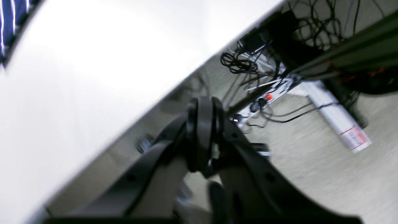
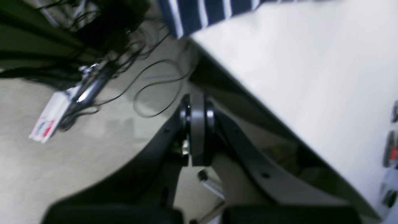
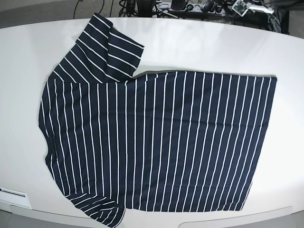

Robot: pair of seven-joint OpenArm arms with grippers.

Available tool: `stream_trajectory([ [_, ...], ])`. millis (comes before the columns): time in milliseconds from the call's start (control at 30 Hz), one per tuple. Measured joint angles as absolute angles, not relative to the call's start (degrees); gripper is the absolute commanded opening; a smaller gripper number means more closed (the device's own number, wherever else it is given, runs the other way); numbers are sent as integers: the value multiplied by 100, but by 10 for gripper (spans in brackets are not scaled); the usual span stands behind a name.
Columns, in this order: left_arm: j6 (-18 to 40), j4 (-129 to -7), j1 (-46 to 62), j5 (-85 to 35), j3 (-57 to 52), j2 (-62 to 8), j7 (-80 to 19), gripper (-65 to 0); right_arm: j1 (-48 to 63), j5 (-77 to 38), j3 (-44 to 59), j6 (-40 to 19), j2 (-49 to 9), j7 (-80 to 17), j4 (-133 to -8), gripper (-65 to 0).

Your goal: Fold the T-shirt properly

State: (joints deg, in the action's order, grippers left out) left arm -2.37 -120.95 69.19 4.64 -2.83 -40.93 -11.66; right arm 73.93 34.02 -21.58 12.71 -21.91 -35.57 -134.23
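The dark navy T-shirt (image 3: 161, 142) with thin white stripes lies spread flat on the white table (image 3: 213, 42), neck end at the left and hem at the right. One sleeve (image 3: 107, 47) points to the back left, and the other (image 3: 97, 209) reaches the front edge. Neither gripper shows in the base view. In the left wrist view my left gripper (image 1: 203, 130) is shut and empty beside the table edge (image 1: 93, 62), with a corner of the shirt (image 1: 9, 21) far off. In the right wrist view my right gripper (image 2: 197, 130) is shut and empty below the table edge (image 2: 311, 62), with the shirt (image 2: 211, 12) hanging over it.
Tangled cables and a power strip with a red light (image 1: 267, 97) lie on the carpet below, beside a white tube (image 1: 342, 124), which the right wrist view (image 2: 46, 121) also shows. Equipment and cables (image 3: 190, 7) line the table's far edge. A white label (image 3: 12, 192) sits on the front left rim.
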Motion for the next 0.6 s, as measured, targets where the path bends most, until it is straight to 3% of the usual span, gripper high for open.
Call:
stream_trajectory([
  [133, 91, -12081, 6191, 899, -388, -4239, -1142, -650, 6923, 3350, -2165, 882, -2182, -3581, -13413, -650],
  [300, 193, -11644, 5618, 1396, -497, -4831, -1107, -650, 6348, 3389, -2161, 864, -2191, -3474, -13413, -650],
  [600, 1533, -10289, 4491, 2023, -489, -6213, -154, -650, 6029, 3387, -2165, 788, -2191, -3361, -13413, -650],
])
